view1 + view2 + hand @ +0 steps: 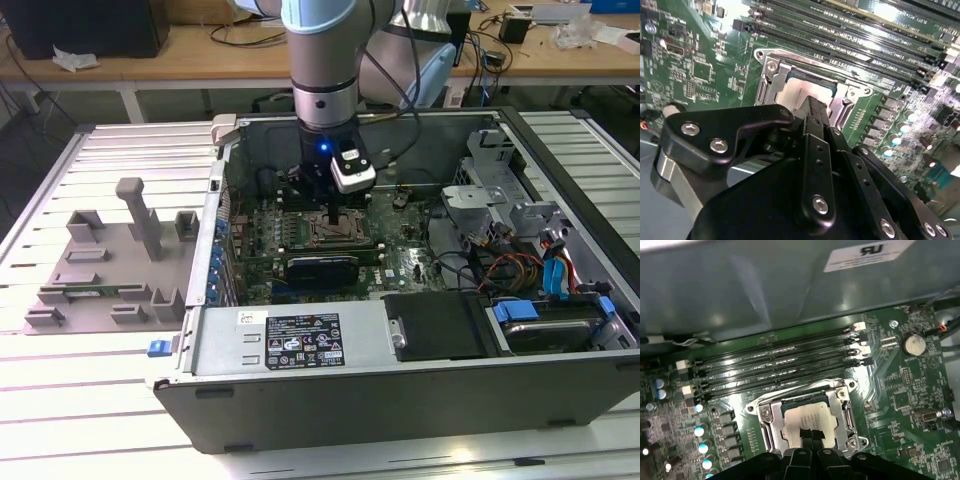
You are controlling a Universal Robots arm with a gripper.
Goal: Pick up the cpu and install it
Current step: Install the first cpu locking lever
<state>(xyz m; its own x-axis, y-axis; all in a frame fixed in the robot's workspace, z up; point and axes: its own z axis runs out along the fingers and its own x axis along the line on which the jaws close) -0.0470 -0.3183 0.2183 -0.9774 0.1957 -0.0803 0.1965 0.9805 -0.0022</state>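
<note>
Fingertips of our gripper (810, 436) look pinched together over the chip (805, 422) below them in the socket (807, 415); any tilt could bend pins.

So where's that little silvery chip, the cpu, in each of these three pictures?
Exterior view: hidden beneath the gripper, inside the open computer case.
First wrist view: the cpu sits within the metal-framed socket.
Second wrist view: the cpu just beyond the fingertips.
Shared landmark: the socket.

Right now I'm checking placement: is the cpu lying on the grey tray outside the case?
No. In the first wrist view the cpu sits inside the metal-framed socket on the motherboard.
</note>
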